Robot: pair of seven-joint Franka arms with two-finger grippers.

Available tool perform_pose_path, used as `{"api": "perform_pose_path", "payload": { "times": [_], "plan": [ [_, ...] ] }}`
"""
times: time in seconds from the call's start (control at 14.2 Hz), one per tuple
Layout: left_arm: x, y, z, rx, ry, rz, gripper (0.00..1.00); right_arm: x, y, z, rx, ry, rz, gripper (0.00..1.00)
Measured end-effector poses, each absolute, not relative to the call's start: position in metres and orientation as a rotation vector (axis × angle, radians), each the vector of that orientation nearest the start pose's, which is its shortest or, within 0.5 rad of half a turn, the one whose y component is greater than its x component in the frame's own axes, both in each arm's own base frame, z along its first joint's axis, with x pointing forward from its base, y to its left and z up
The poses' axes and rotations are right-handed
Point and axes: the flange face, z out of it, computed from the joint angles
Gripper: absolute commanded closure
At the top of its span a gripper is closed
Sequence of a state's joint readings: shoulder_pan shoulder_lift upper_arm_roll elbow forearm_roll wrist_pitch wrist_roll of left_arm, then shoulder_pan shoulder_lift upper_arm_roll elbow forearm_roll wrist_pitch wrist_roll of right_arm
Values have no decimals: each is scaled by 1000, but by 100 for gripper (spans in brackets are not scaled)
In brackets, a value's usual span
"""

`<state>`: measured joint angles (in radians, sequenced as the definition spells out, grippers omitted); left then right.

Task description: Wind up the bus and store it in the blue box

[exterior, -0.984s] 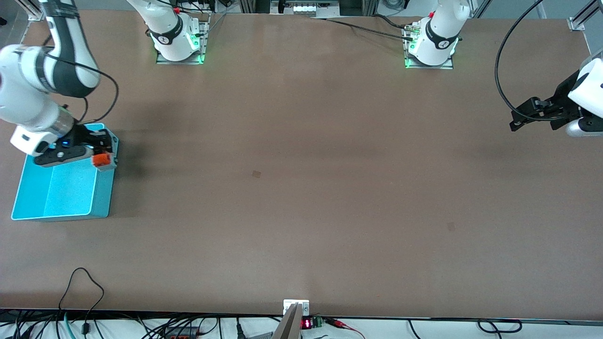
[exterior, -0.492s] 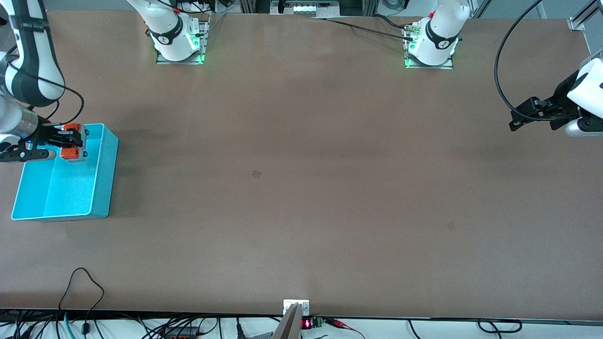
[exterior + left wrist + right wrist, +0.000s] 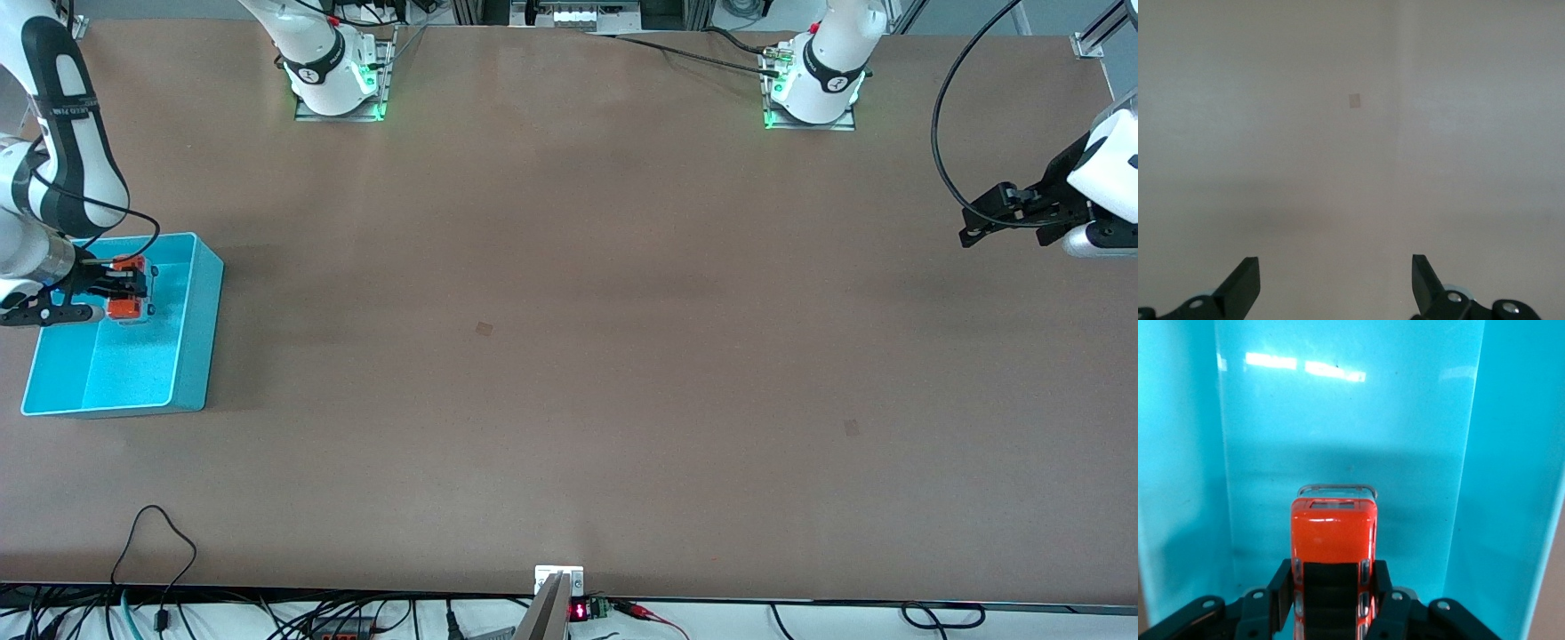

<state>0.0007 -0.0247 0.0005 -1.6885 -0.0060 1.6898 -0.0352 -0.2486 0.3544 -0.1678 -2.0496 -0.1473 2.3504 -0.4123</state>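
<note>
The orange bus [image 3: 127, 288] with dark roof windows is clamped between the fingers of my right gripper [image 3: 120, 284], which holds it inside the open top of the light blue box [image 3: 191, 356] at the right arm's end of the table. In the right wrist view the bus [image 3: 1333, 533] points into the box, its floor [image 3: 1345, 433] below it, and my right gripper [image 3: 1333, 597] is shut on its sides. My left gripper [image 3: 978, 229] waits open and empty above the table at the left arm's end; its fingers [image 3: 1245, 283] stand wide apart in the left wrist view.
The brown table [image 3: 569, 356] stretches between the two arms. A small pale mark [image 3: 484, 329] lies near its middle. Cables [image 3: 160, 533] run along the edge nearest the front camera. The arm bases [image 3: 338, 80] stand along the edge farthest from the front camera.
My right gripper has carried the bus from the box's wall nearest the table's middle to over the box's inside and lower into it. The left arm has not moved.
</note>
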Motion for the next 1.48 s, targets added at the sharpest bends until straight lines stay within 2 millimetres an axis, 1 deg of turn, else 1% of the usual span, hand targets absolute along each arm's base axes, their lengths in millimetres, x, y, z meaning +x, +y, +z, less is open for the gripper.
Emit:
{"api": "perform_pose_path", "payload": {
  "times": [0.14, 0.21, 0.28, 0.35, 0.42, 0.49, 0.7, 0.77, 0.84, 0.91, 0.98, 1.05, 1.2, 1.27, 1.34, 1.48],
  "plan": [
    [555, 0, 593, -3147, -57, -41, 0, 535, -242, 245, -3246, -173, 231, 99],
    [555, 0, 593, -3147, -57, -41, 0, 534, -242, 236, -3240, -174, 253, 93],
    [555, 0, 593, -3147, -57, -41, 0, 532, -241, 229, -3235, -175, 273, 79],
    [555, 0, 593, -3147, -57, -41, 0, 531, -241, 223, -3230, -176, 289, 50],
    [555, 0, 593, -3147, -57, -41, 0, 530, -241, 218, -3226, -177, 302, 29],
    [555, 0, 593, -3147, -56, -41, 0, 531, -241, 217, -3226, -177, 304, 0],
    [555, 0, 593, -3147, -55, -41, 0, 533, -242, 219, -3229, -178, 294, 0],
    [555, 0, 593, -3147, -55, -41, 0, 535, -242, 224, -3235, -178, 279, 0],
    [555, 0, 593, -3147, -55, -41, 0, 540, -244, 234, -3244, -179, 255, 0],
    [555, 0, 593, -3147, -55, -43, 0, 547, -244, 248, -3249, -181, 242, 0],
    [555, 0, 593, -3147, -55, -44, 0, 556, -241, 268, -3247, -186, 248, 0],
    [556, 0, 593, -3147, -55, -46, 0, 566, -235, 292, -3240, -197, 262, 0],
    [555, -1, 594, -3147, -54, -48, 0, 587, -217, 347, -3214, -209, 259, 0],
    [555, -1, 594, -3147, -54, -46, 0, 594, -206, 373, -3207, -222, 241, 0],
    [555, -1, 594, -3147, -54, -44, 0, 598, -195, 396, -3201, -244, 226, 0],
    [554, 0, 595, -3147, -55, -46, 0, 597, -168, 431, -3185, -262, 219, 0]
  ]
}}
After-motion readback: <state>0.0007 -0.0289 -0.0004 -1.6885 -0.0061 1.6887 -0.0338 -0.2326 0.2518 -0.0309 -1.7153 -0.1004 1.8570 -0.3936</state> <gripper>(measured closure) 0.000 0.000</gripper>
